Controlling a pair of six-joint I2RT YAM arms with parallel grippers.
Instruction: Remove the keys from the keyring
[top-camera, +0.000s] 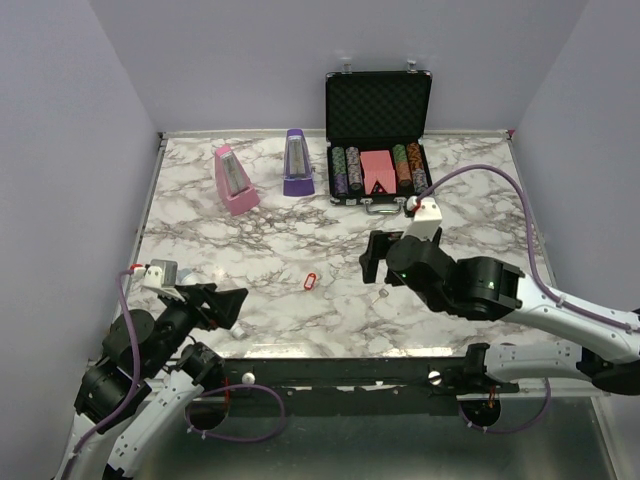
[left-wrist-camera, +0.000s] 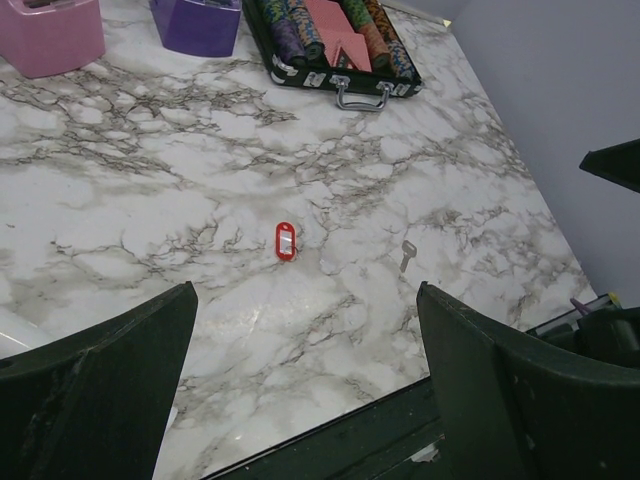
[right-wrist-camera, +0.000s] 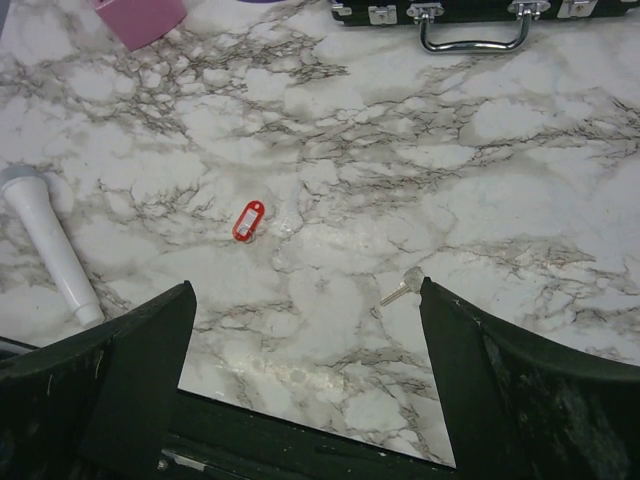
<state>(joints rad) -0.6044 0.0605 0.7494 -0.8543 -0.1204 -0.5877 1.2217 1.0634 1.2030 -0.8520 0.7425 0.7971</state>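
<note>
The keyring (top-camera: 309, 281), a small red oblong tag, lies flat on the marble table; it also shows in the left wrist view (left-wrist-camera: 286, 241) and the right wrist view (right-wrist-camera: 247, 221). One small silvery key (top-camera: 383, 294) lies loose on the table to its right, apart from it, and is seen again in both wrist views (left-wrist-camera: 406, 255) (right-wrist-camera: 400, 291). My left gripper (left-wrist-camera: 305, 290) hovers open near the table's front left edge, well short of the tag. My right gripper (right-wrist-camera: 307, 285) is open above the table, with the key just beside its right finger. Neither holds anything.
An open black case (top-camera: 378, 100) of poker chips stands at the back. A pink metronome (top-camera: 235, 180) and a purple one (top-camera: 297, 162) stand at the back left. A white tube (right-wrist-camera: 45, 240) lies at the left in the right wrist view. Walls enclose the table.
</note>
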